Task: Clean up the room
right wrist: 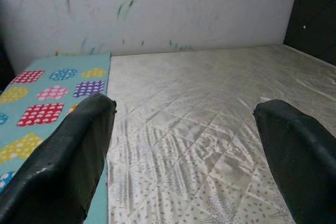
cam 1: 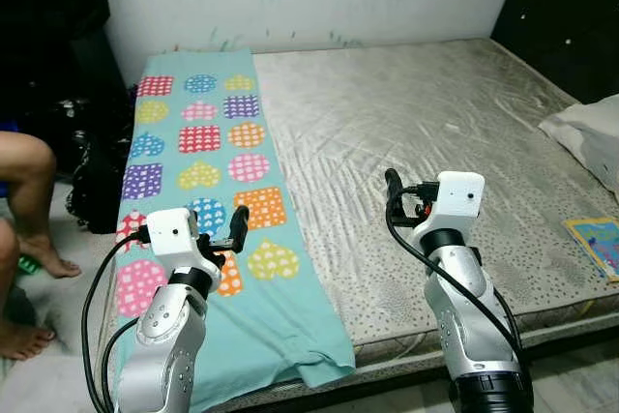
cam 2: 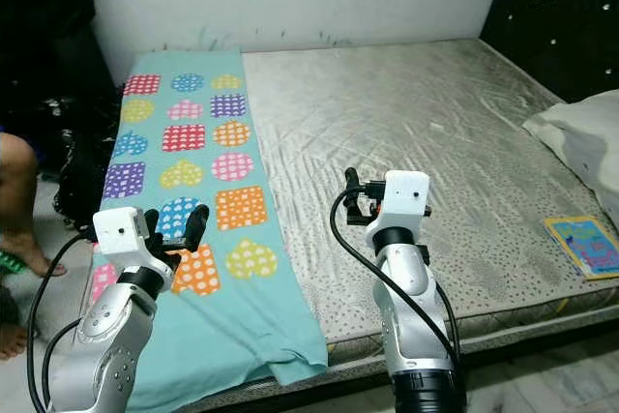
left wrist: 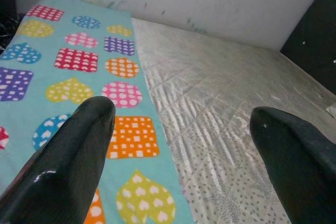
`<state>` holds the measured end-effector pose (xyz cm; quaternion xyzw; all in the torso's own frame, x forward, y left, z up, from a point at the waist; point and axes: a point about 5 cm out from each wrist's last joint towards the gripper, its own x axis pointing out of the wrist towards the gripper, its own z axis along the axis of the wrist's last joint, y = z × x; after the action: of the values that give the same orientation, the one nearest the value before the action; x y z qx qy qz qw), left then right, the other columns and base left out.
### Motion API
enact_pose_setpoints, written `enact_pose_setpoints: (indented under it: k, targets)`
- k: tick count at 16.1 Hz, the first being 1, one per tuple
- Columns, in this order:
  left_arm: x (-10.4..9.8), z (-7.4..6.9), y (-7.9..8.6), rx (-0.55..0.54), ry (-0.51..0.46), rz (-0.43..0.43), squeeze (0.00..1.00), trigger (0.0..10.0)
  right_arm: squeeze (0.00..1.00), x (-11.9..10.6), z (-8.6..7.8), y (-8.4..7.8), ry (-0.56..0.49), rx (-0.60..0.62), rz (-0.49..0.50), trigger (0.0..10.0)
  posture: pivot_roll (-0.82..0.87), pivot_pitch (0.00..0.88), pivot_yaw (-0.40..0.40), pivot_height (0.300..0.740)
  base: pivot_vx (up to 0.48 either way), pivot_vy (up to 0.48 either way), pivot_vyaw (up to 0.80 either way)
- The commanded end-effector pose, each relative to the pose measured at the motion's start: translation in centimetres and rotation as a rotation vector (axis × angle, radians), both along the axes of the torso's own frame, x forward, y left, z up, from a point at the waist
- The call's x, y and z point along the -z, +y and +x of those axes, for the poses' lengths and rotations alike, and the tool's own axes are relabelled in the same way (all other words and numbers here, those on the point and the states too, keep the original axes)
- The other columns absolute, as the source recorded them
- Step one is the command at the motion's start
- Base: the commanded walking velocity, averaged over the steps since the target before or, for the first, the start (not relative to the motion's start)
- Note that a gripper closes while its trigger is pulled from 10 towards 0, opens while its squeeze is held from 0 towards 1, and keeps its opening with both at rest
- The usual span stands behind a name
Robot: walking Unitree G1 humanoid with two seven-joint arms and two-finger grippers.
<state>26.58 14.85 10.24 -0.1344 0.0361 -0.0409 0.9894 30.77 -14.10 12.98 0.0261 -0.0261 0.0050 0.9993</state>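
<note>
Both tools hover over the grey quilted mattress, fingers spread wide, holding nothing: left tool above the turquoise cloth with coloured hearts and squares along the bed's left side, right tool mid-bed. Head views add a white pillow, a colourful book and a person's bare legs.

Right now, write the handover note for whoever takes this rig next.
Left gripper: open, empty, raised over the near end of the patterned teal blanket.
Right gripper: open, empty, raised over the bare mattress.
Blanket lies flat along the mattress's left side, its near end hanging over the edge. A pillow sits at the right edge and a colourful booklet near the front right corner.
A person's legs are by the bed on the left.
Done: nothing held yet. Left: blanket, booklet, pillow.
</note>
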Motion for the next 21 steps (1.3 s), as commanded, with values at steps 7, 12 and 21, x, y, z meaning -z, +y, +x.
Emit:
enact_pose_setpoints:
  k: [7,12,21]
  targets:
    - [-0.8,-1.2,4.3,-0.144,-0.065,0.169,0.00,10.0,0.00,1.6,-1.0,0.9,0.074,-0.170,-0.016,10.0,-0.10,0.000,-0.028,0.740,0.000,0.000,0.00]
    - [0.6,-3.8,6.4,-0.180,-0.032,0.244,0.00,10.0,0.00,2.9,-2.1,-1.7,0.123,-0.185,-0.069,10.0,-0.11,0.000,-0.031,0.740,0.000,0.000,0.00]
    - [0.4,-2.8,4.9,-0.121,-0.026,0.179,0.00,10.0,0.00,2.8,-2.1,-0.6,0.126,-0.211,-0.017,10.0,-0.12,0.000,-0.025,0.740,0.000,0.000,-0.12]
